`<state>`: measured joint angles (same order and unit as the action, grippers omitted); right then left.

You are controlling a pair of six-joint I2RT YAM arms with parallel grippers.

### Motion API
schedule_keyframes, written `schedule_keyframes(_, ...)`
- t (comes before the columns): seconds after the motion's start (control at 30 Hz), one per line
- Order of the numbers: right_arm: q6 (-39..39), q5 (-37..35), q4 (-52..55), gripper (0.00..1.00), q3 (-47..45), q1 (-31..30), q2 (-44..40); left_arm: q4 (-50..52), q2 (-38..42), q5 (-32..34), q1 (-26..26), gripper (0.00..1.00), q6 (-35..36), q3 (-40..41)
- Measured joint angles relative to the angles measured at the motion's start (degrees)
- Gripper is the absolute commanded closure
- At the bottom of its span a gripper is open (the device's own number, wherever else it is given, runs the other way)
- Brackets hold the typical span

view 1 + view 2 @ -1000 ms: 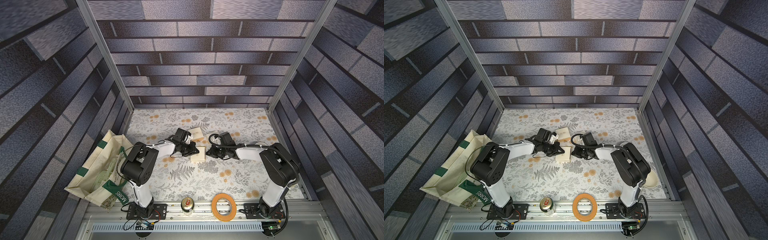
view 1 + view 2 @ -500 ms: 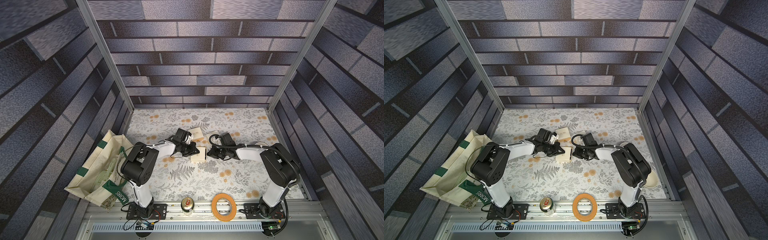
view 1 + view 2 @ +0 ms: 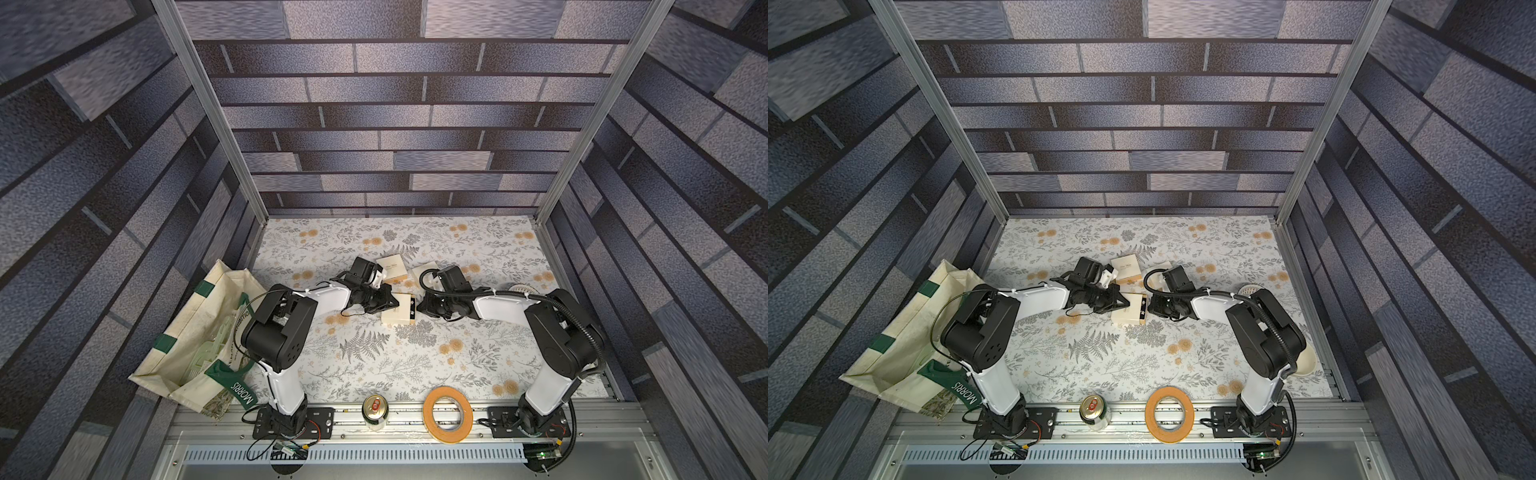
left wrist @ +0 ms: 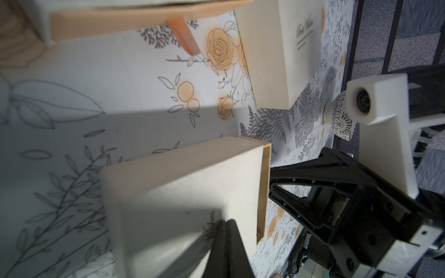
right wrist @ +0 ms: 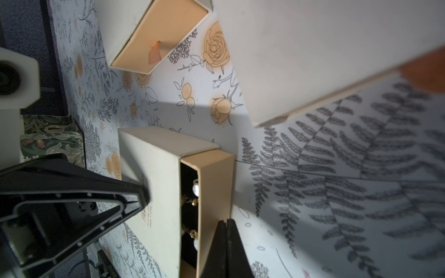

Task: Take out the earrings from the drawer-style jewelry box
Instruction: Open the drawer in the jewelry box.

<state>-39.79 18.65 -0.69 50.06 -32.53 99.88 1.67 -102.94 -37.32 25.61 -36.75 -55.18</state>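
In both top views two black-and-white arms [image 3: 328, 297] reach inward over a flower-printed counter [image 3: 374, 365] and meet at a small cream box [image 3: 395, 319] lying flat near the middle. The left pincer [image 3: 395, 306] is clenched, tips on the box top; the right pincer [image 3: 419, 309], also clenched, is at the opposite end, where the drawer [image 3: 412, 309] shows as a thin dark strip poking out. Two spare boxes [image 3: 390, 268] lie just behind it. A tote [image 3: 195, 332] slumps at the left edge; a can [image 3: 375, 411] and a tape roll [image 3: 447, 414] sit on the front rail [image 3: 403, 417]. In a top view a pale bowl [image 3: 1306, 361] peeks from behind the right arm. From the left wrist, the left pincer [image 4: 226, 222] is shut tight, tips pressed on the box [image 4: 180, 197] beside printed script; the drawer [image 4: 263, 190] juts out a little at the far end, the right pincer's black frame is just beyond it, and a patterned bowl [image 4: 339, 118] stands farther off. From the right wrist, the right pincer [image 5: 226, 221] is shut, tips against the drawer's [image 5: 215, 187] tan end wall; whether they pinch anything there I cannot tell. The drawer is open only a narrow gap, and the earrings [image 5: 195, 189], pearly beads with gold bits, lie inside it on dark lining. The left pincer [image 5: 144, 199] bears on the box top at the other side.
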Motion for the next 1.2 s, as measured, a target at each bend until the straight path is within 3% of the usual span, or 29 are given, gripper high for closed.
schedule_keyframes(1.2, -0.07, -6.10, 4.20, 1.00, -0.42, -0.24, -2.73, -0.68, 0.02, -0.46, -0.22, 1.00, -0.17, 0.33)
